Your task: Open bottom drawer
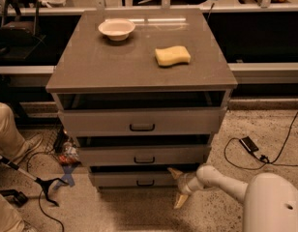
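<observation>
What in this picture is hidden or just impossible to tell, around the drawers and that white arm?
- Camera view: the inside of the bottom drawer, lost in the dark gap under the middle drawer.
- Camera view: whether the open gripper, low by that drawer's right end, touches it; they overlap.
- Camera view: the robot's body, cut off by the bottom and right edges.
</observation>
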Robot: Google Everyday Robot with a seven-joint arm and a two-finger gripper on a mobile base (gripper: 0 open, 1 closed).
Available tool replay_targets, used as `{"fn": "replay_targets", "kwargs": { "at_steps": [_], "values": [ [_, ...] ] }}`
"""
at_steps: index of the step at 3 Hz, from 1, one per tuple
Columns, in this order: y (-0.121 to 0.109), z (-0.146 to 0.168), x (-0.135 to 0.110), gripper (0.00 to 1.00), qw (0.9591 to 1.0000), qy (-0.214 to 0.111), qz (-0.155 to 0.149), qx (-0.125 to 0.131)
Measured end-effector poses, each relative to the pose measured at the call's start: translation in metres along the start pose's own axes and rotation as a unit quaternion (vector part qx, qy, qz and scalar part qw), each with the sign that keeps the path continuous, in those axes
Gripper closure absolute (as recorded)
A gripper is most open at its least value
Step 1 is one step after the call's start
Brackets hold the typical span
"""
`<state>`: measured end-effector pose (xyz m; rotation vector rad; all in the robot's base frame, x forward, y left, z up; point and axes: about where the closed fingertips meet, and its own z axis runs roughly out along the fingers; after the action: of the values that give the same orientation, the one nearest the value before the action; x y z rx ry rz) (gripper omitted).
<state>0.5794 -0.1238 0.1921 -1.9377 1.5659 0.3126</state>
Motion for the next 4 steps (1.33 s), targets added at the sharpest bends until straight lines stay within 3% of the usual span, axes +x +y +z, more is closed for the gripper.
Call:
{"fn": "replay_targets", "kwargs": {
  "at_steps": [3, 4],
  "values": [
    [-0.006, 0.029, -0.006, 0.00, 0.9993, -0.026, 0.001, -0.026],
    [-0.005, 0.035, -0.007, 0.18, 0.9988, -0.034, 0.004, -0.034]
  ]
}}
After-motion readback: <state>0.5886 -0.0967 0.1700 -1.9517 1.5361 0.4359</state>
